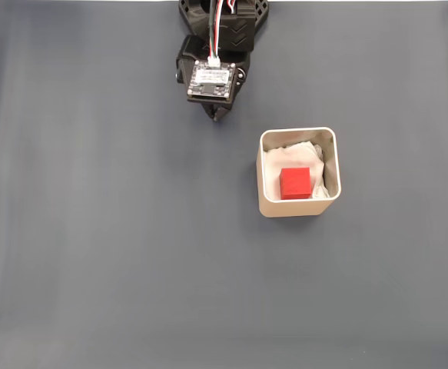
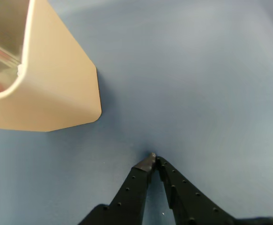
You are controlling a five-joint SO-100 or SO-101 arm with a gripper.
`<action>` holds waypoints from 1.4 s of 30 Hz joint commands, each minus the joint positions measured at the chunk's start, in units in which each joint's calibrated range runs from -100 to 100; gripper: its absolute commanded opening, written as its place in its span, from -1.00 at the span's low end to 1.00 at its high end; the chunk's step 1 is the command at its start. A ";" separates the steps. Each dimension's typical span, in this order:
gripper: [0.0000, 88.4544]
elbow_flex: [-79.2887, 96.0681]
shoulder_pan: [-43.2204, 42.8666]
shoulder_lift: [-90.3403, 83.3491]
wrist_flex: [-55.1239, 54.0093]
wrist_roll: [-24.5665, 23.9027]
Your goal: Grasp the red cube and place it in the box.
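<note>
The small, bright-red matte cube (image 1: 294, 183) is seen in the fixed view lying inside the beige, thin-walled square box with rounded corners (image 1: 297, 207), on crumpled white soft padding (image 1: 304, 148) that is bunched mainly toward the twelve and three o'clock sides of the cube. The cube is set squarely, its edges running parallel to the box walls; being a cube, no long axis is shown, and its top face is turned up toward the camera. The box stands upright on a dark grey-blue table surface (image 1: 93, 231), its sides aligned with the picture edges, at about five o'clock from the black two-finger gripper (image 1: 217, 117). The gripper is found near the top of that view, below a small white circuit board (image 1: 211, 80) on the arm, and is kept well apart from the box. In the wrist view the gripper (image 2: 153, 159) is seen with its black fingertips brought together so that they meet at a point, with nothing held between them; the beige box wall (image 2: 52, 93) is shown at about ten o'clock from the tips, with a faint red blur visible inside its rim.
</note>
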 commanded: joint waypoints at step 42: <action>-0.97 0.64 -2.44 -0.63 12.67 4.54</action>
